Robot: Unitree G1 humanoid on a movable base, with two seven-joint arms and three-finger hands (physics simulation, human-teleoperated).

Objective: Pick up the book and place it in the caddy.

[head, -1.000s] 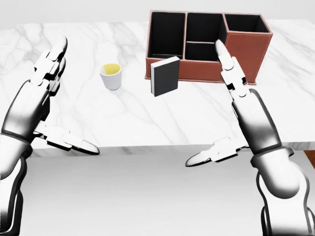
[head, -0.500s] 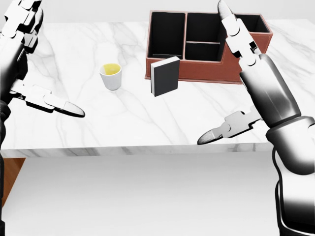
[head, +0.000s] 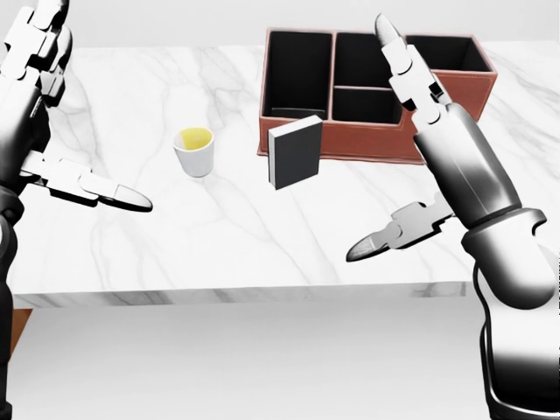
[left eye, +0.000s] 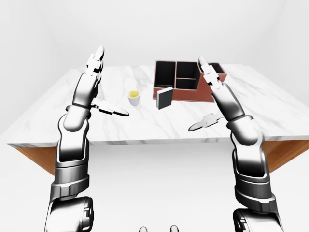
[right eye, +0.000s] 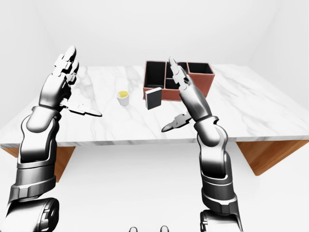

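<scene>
Head view, both hands spread wide, right hand (head: pixel 411 149) lower than before, left hand (head: pixel 44 105) unchanged, book (head: pixel 296 152) upright beside caddy (head: pixel 455 131).

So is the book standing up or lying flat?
Standing up. The book rests on its bottom edge on the marble table, just outside the caddy, with its dark cover facing the head camera.

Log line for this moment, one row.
phase: pre-grasp | book: upright on table beside caddy | left hand: open, raised | right hand: open, raised | cup: untouched
</scene>
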